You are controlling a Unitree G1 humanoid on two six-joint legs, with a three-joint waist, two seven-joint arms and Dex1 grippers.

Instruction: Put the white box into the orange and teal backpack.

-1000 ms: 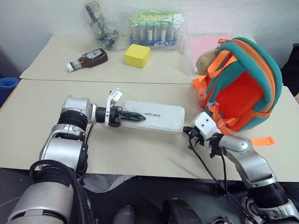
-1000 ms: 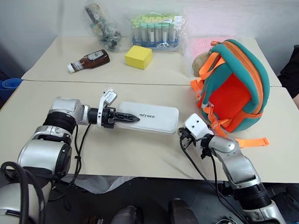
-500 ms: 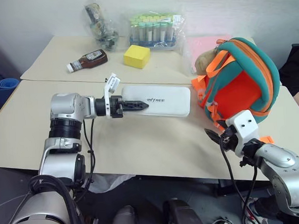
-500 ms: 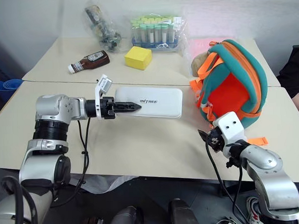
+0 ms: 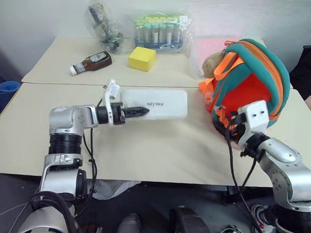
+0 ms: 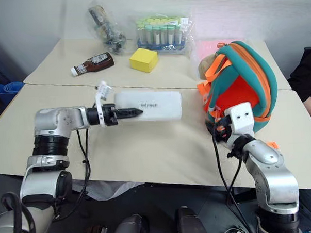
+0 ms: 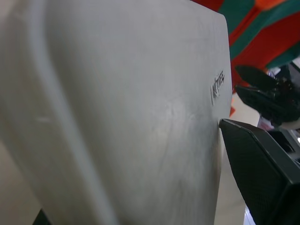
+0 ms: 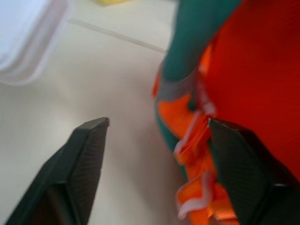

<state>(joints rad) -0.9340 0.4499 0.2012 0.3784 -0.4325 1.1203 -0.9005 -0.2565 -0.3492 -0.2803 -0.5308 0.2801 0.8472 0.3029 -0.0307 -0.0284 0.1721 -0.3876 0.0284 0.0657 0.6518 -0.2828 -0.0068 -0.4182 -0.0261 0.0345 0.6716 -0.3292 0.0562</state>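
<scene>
The flat white rounded-corner plastic box [image 5: 156, 104] with small dark lettering on its lid is clamped at its near end between my left fingers [image 7: 262, 178], one black finger lying across the top face and the box reaching out past the fingertips toward the backpack. It appears lifted clear of the pale tabletop [image 5: 146, 148], though I cannot be certain how far. Just beyond the box's free end sits the small soft backpack [image 5: 255, 84], teal-bodied with bright orange panel, trim and straps and a tan plush toy [image 5: 213, 64] on its upper edge; it stands on the tabletop with its orange inside turned toward the box, and a gap remains between box and bag. My right fingers [image 8: 89, 159] are spread wide and empty, one on either side of the bag's lower orange strap and trim without gripping it, as far as I can judge. So the pick-up is done and the carry is under way, but the box is not yet in the bag: I judge that what remains is taking hold of the bag's rim with my right fingers to steady or widen the mouth, sliding the box in end first, and letting go.
</scene>
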